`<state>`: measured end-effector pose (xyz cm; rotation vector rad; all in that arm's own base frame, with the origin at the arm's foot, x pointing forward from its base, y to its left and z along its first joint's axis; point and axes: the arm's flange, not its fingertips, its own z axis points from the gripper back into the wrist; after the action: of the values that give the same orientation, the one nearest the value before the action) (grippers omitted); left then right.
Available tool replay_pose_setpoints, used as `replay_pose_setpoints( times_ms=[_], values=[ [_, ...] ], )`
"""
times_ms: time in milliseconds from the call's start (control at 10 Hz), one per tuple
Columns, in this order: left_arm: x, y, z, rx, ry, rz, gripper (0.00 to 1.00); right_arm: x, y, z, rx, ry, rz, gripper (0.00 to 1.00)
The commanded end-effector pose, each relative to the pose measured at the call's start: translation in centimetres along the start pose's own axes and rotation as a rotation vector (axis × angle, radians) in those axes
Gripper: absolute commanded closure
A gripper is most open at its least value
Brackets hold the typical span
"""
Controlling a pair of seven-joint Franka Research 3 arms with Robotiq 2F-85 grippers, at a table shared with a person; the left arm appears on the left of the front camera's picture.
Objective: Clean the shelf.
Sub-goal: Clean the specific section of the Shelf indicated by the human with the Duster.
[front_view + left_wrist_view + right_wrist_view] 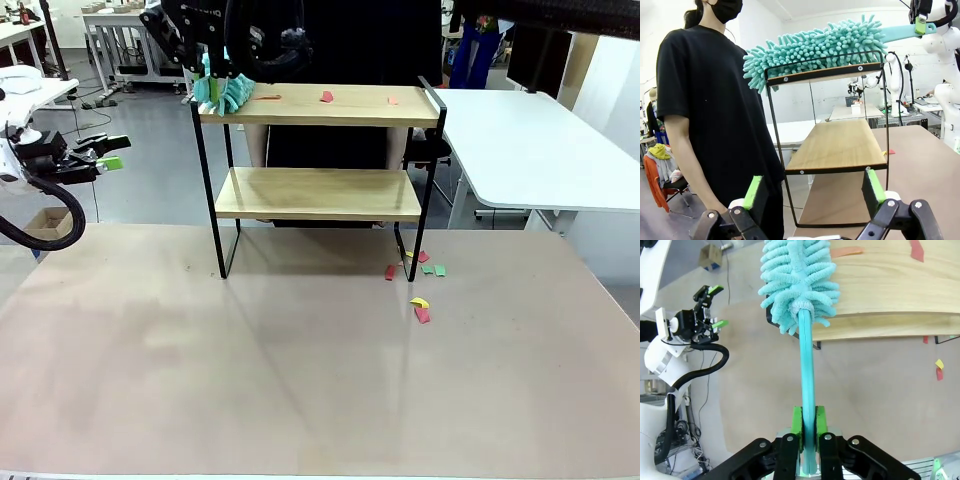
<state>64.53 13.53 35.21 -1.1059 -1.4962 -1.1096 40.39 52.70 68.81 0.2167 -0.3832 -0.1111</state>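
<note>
Squarely on the far half of the worktop stands the shelf. Right jaws are clamped on the handle of a teal duster, its fluffy head resting on the top board's left end. Left jaws gape apart, well off the shelf's left end, facing it.

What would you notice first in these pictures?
A fluffy teal duster, gripped by the right end effector, rests on the left end of the top board of the black-framed two-tier wooden shelf. Red, green and yellow paper scraps litter the beige table by the shelf's right leg.
</note>
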Motion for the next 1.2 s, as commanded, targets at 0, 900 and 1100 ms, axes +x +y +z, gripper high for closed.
replay_pose_setpoints(
  times_ms=[0, 900, 1100],
  values=[
    [0.3, -0.2, 0.0, 0.002, -0.003, -0.009, 0.0, 0.0, -2.7, 0.5, -0.004, 0.032, -0.035, 0.87],
    [0.3, -0.2, 0.0, 0.002, -0.003, -0.009, 0.0, 1.4, -18.2, 4.5, -0.043, 0.096, -0.109, 0.87],
    [0.3, -0.2, 0.0, 0.002, -0.003, -0.009, 0.0, 1.8, -22.1, 5.0, -0.049, 0.114, -0.133, 0.87]
  ],
)
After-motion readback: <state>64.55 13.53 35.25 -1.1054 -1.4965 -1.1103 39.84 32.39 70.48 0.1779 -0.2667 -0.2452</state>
